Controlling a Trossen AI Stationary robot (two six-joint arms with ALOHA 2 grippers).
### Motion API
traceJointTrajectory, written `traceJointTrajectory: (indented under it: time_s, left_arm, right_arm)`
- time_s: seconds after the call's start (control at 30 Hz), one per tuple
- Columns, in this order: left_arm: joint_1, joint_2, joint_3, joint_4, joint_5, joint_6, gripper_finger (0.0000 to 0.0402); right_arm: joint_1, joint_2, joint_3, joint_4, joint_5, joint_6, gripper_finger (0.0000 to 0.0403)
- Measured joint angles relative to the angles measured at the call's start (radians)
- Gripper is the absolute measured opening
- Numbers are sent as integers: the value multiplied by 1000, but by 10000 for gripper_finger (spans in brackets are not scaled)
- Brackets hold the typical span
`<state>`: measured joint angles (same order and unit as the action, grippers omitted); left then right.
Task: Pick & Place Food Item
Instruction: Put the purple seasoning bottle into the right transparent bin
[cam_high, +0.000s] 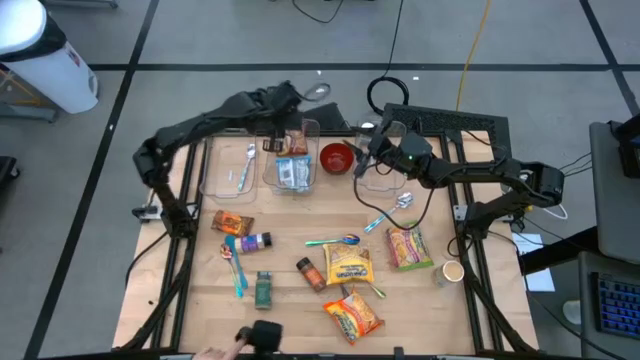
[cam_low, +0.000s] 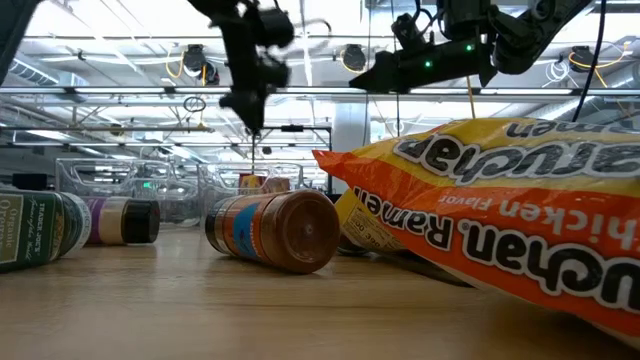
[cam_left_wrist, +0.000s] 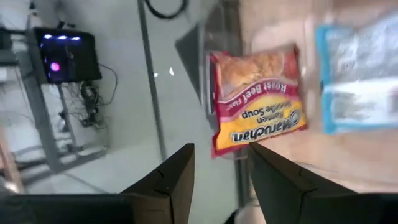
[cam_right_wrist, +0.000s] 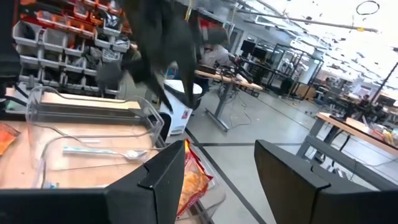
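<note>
Ramen over the bin — my left pincer hovers, spread!

The red ramen packet (cam_left_wrist: 258, 99) sits upper centre in the high view, in the middle clear bin (cam_high: 292, 160) beside a blue packet (cam_left_wrist: 357, 71). My left gripper (cam_left_wrist: 221, 165) hangs empty above. I'd rise straight, clearing the walls. Right gripper (cam_right_wrist: 217, 165) waits, spread, nearby.

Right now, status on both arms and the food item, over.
Left gripper open above middle bin. Roast beef ramen packet released, resting in that bin beside a blue packet. Right gripper open, idle near red bowl. Nothing obstructing.
</note>
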<state>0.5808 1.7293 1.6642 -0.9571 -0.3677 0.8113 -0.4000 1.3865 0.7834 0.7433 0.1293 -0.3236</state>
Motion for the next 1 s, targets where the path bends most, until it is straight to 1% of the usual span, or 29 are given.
traceJointTrajectory:
  time_s: [0.07, 0.1, 0.17, 0.23, 0.27, 0.3, 0.33, 0.43, 0.53, 0.67, 0.73, 0.87, 1.0]
  left_arm:
    - [22, -61, 0, -18, 88, -97, 157]
    - [38, -91, 0, -26, 160, -156, 157]
    - [81, -154, -14, -29, 369, -267, 157]
    - [125, -219, -56, -24, 596, -339, 157]
    - [142, -254, -88, -14, 680, -354, 157]
    - [153, -287, -126, 4, 739, -364, 156]
    - [158, -322, -170, 30, 767, -379, 156]
    - [156, -443, -334, 144, 775, -427, 156]
    - [128, -569, -508, 287, 734, -504, 157]
    - [53, -732, -739, 490, 691, -618, 156]
    - [3, -809, -843, 583, 653, -669, 156]
    - [-111, -948, -1010, 667, 555, -722, 156]
    - [-230, -1061, -1122, 668, 503, -772, 156]
  right_arm:
    - [-1, 0, 0, -1, 0, 10, 185]
    - [-1, 0, 0, -4, 0, 16, 185]
    - [-1, 0, 0, -10, 0, 21, 185]
    - [0, 0, 0, -20, 0, 22, 185]
    - [0, 0, 0, -23, 0, 24, 185]
    - [0, 0, 0, -25, 0, 24, 185]
    - [0, 0, 0, -30, 0, 25, 185]
    - [2, 0, 0, -45, -1, 39, 185]
    - [2, 0, 0, -46, -1, 66, 185]
    - [2, 0, 0, -46, -2, 103, 185]
    - [2, 0, 0, -46, -3, 117, 185]
    - [2, 0, 0, -46, -3, 142, 185]
    - [2, 0, 0, -46, -4, 155, 185]
